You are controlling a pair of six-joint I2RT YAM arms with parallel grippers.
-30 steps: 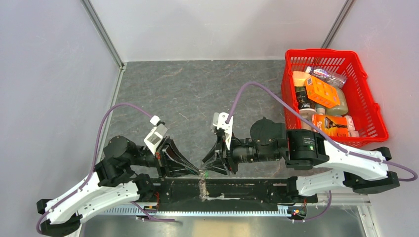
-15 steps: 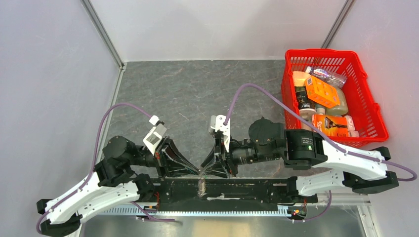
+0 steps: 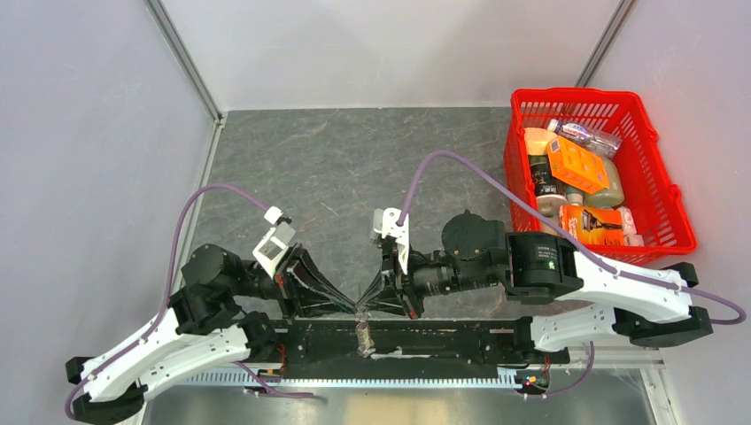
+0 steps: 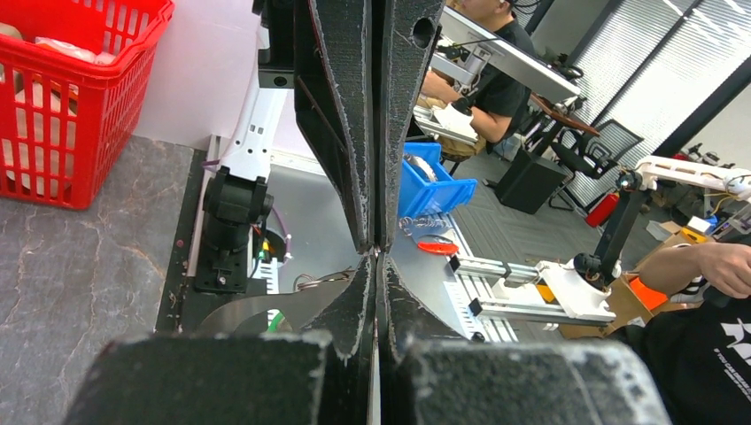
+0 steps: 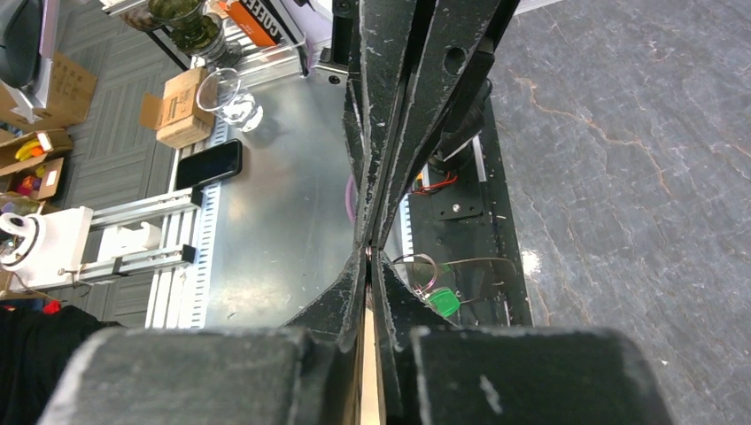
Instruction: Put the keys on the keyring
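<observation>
Left gripper [image 3: 350, 310] meets right gripper [image 3: 367, 304] tip to tip, half-hiding the keyring [image 5: 440, 301].

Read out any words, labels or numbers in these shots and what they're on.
No text is legible.
Labels on the packages in the red basket: too small to read.
White lettering on the orange box: blurred.
White print on the black shirt: cut off at the frame edge.
</observation>
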